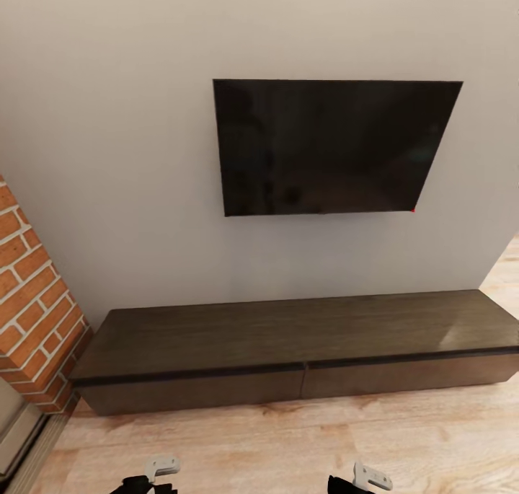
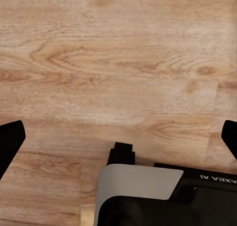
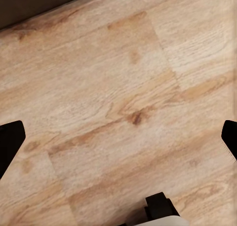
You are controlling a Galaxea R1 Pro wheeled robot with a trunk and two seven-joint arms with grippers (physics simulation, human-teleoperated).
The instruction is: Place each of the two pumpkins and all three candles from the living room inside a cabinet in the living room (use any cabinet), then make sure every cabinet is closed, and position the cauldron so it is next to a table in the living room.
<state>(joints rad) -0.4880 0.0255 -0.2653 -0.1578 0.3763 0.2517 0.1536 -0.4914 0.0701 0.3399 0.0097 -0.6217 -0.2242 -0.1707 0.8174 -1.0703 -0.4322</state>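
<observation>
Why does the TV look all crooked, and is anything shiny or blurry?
In the head view the TV looks skewed, likely lens distortion, its screen dark with faint reflections; the cabinet top has a pale sheen toward its right end. In the left wrist view the floor is softly lit, its grain a bit blurry. In the right wrist view the floor grain looks soft too.

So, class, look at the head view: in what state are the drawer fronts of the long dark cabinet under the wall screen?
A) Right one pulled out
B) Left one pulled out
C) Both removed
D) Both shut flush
D: both drawer fronts of the cabinet sit flush, with no pale insides showing.
</observation>
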